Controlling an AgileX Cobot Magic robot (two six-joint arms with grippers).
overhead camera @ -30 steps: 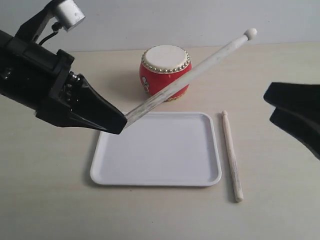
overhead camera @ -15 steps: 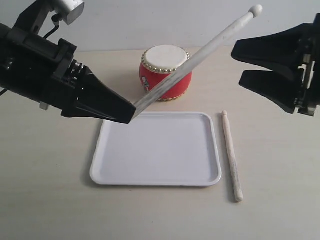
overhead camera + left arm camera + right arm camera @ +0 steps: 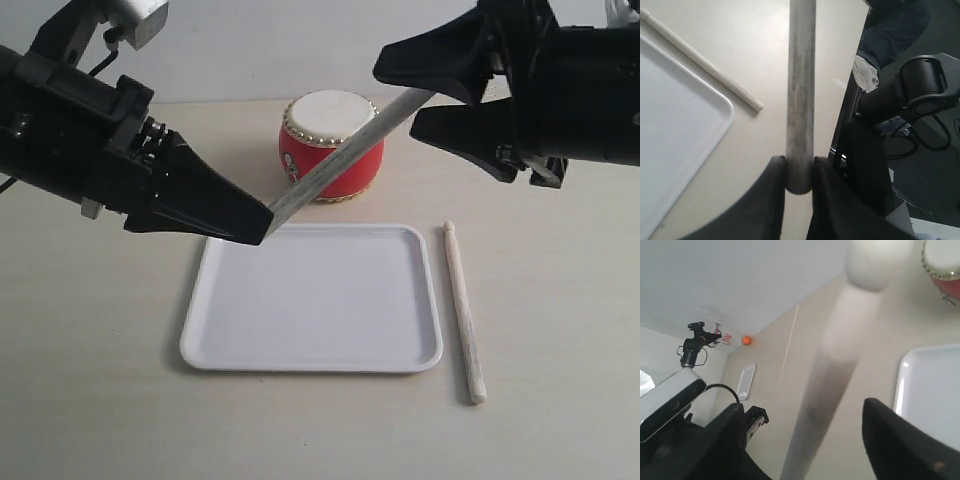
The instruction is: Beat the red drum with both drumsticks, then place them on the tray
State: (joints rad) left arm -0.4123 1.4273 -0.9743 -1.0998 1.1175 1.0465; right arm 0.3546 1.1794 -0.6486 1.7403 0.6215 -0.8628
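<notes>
My left gripper (image 3: 262, 222) (image 3: 800, 170) is shut on the butt end of one drumstick (image 3: 340, 165) (image 3: 801, 75). The stick slants up to the right, passing in front of the red drum (image 3: 325, 115) (image 3: 942, 265). My right gripper (image 3: 400, 97) (image 3: 804, 405) is open, its jaws on either side of that stick's upper part without touching it. In the exterior view the gripper hides the rounded tip (image 3: 872, 262). The second drumstick (image 3: 462, 310) (image 3: 700, 60) lies flat on the table, just right of the white tray (image 3: 310, 300) (image 3: 675, 115) (image 3: 930, 390).
The drum stands just behind the tray's far edge. The left arm's body (image 3: 80, 150) hangs over the table's left side, and the right arm (image 3: 570, 90) over the back right. In the left wrist view the table edge and a dark stand (image 3: 875, 150) show.
The right gripper has swung in from the right edge, up and leftward, and now straddles the raised stick's upper part. The left gripper lifted the stick slightly, then held still.
</notes>
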